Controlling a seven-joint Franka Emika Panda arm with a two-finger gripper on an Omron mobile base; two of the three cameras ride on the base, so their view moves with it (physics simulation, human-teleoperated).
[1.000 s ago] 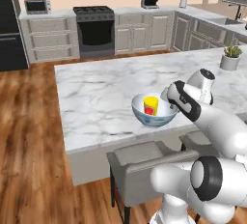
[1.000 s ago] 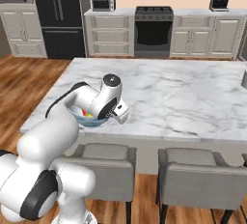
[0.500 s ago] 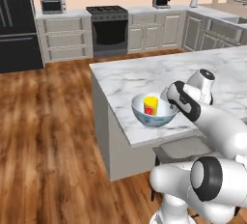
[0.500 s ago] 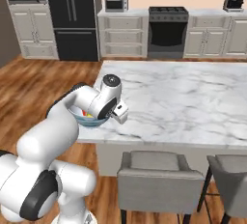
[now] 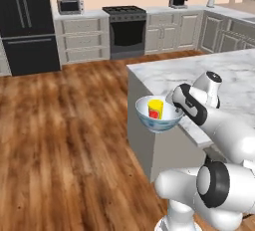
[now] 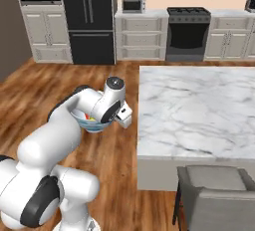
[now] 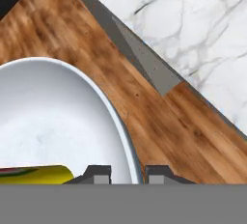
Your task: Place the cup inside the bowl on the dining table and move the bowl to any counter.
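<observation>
Pincer (image 7: 123,174) at bottom centre of the hand view, clenched on the rim of the bowl (image 7: 58,121), one fingertip (image 7: 99,174) inside the rim, the other outside. Bowl (image 5: 158,115) at centre of the left base view, carried in the air beyond the corner of the dining table (image 5: 199,75), over the wood floor (image 5: 64,135). Cup (image 5: 155,109) upright inside the bowl, yellow with a red patch; a yellow sliver (image 7: 43,175) at lower left of the hand view. In the right base view, bowl (image 6: 92,123) at left of centre, largely masked by the arm, contents barely discernible, apparently the cup. Counter (image 5: 89,13) with drawers along the upper frame, beside the stove (image 5: 127,26) and black refrigerator (image 5: 27,23).
</observation>
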